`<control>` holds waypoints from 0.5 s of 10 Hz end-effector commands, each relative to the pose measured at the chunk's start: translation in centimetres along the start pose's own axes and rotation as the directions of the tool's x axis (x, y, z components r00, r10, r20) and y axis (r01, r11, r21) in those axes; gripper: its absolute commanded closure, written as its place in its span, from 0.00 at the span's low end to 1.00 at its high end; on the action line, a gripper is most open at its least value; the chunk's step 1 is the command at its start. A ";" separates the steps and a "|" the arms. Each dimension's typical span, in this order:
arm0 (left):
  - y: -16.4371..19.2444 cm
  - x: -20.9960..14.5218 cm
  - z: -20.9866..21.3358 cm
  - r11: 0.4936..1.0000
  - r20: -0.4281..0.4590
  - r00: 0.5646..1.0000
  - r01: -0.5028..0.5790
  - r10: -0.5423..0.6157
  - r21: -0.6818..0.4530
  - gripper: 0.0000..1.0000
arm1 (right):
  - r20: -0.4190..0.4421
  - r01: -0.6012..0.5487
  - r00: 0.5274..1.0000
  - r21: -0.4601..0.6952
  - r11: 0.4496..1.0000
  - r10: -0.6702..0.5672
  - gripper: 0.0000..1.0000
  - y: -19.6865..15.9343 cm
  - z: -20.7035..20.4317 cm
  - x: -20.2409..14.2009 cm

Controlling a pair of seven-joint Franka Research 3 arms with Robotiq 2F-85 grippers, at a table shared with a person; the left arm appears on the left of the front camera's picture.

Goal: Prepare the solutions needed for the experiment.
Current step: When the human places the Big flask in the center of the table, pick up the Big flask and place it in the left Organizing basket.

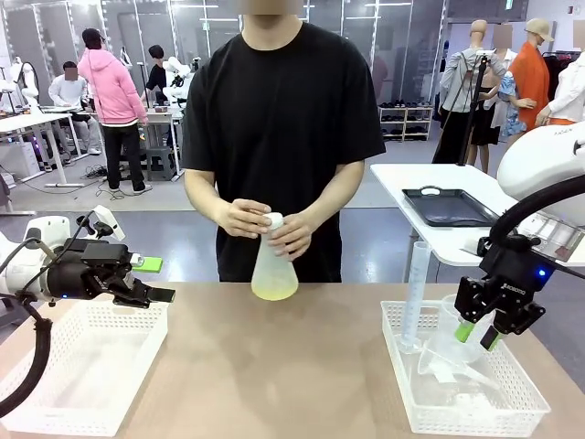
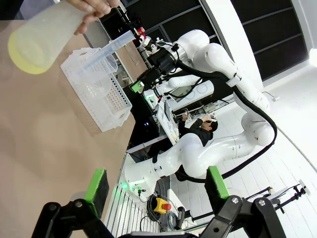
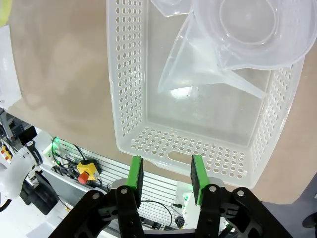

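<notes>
Pale yellow solution point(image 1: 274, 292) lies shallow in the frosted flask point(image 1: 272, 261), which the person's hands point(image 1: 245, 218) hold by the neck, its base on or just above the table point(image 1: 292, 366) (I cannot tell which). Left of the flask, the left fingers point(image 1: 146, 264) stand wide apart and empty over a white basket point(image 1: 55, 413). Right of the flask, the right fingers point(image 1: 466, 330) are partly apart, gripping nothing, above the beaker point(image 1: 446, 322) beside the graduated cylinder point(image 1: 416, 293). For mixing, I judge a gentle swirl with the flask upright is best, both arms well clear of it
</notes>
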State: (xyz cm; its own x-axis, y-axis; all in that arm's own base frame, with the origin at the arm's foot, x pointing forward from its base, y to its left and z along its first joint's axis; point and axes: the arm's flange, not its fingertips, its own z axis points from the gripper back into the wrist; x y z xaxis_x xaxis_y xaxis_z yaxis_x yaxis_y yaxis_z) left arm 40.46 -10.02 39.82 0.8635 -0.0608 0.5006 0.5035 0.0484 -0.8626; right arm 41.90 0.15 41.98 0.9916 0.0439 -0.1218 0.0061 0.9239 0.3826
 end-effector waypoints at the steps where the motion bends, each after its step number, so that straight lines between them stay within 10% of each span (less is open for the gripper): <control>1: -0.2 0.0 0.1 1.000 -0.014 1.000 0.006 -0.006 -0.009 0.00 | 0.113 -0.063 0.992 0.069 0.996 0.055 0.50 2.2 1.3 -1.7; 5: -0.2 0.0 0.1 1.000 -0.014 1.000 0.006 -0.006 -0.009 0.00 | 0.429 -0.121 0.903 0.286 0.950 -0.014 0.50 6.2 4.7 -6.6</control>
State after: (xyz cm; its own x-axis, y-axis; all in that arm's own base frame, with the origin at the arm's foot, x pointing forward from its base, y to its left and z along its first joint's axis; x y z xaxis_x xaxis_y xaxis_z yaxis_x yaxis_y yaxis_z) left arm 40.46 -10.02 39.81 0.8636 -0.0610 0.5005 0.5034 0.0483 -0.8627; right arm 37.58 3.27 50.70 0.9727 -0.1003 0.2095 -0.0449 0.8038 0.5932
